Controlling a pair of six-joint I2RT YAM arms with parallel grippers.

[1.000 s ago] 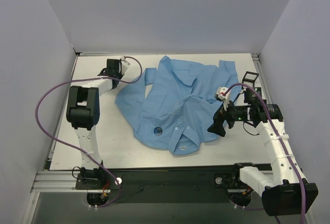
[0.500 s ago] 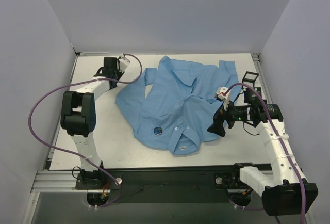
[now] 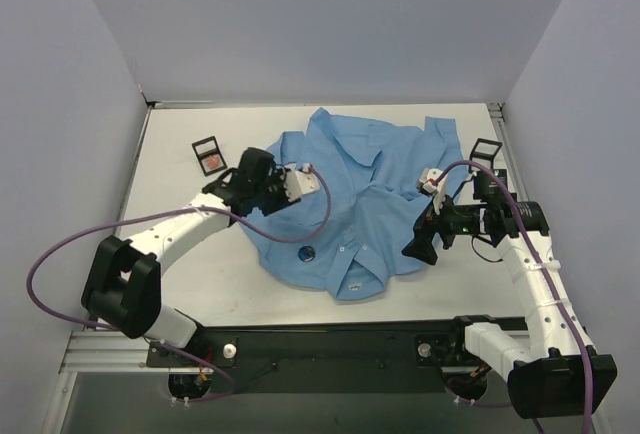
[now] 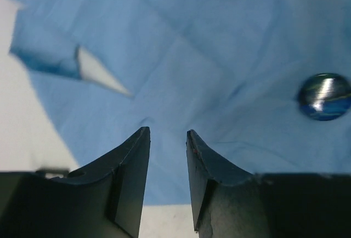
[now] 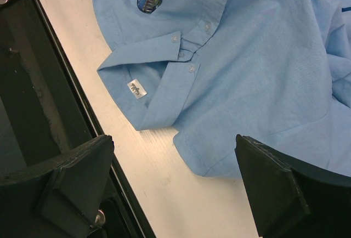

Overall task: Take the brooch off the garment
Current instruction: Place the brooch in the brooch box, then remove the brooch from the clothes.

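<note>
The light blue shirt [image 3: 370, 184] lies crumpled on the table [image 3: 165, 149], collar toward the near edge. The brooch [image 3: 307, 252], a round dark-blue disc, sits on the shirt's front, just left of the buttons. The left end effector [image 4: 167, 132] hovers over the shirt's left edge, its jaws a narrow gap apart with only cloth beneath; the brooch lies off to the right in its wrist view. The right end effector [image 5: 171, 139] hangs spread wide, holding nothing, over the shirt's right edge, to the right of the collar and its white neck label [image 5: 137, 89].
</note>
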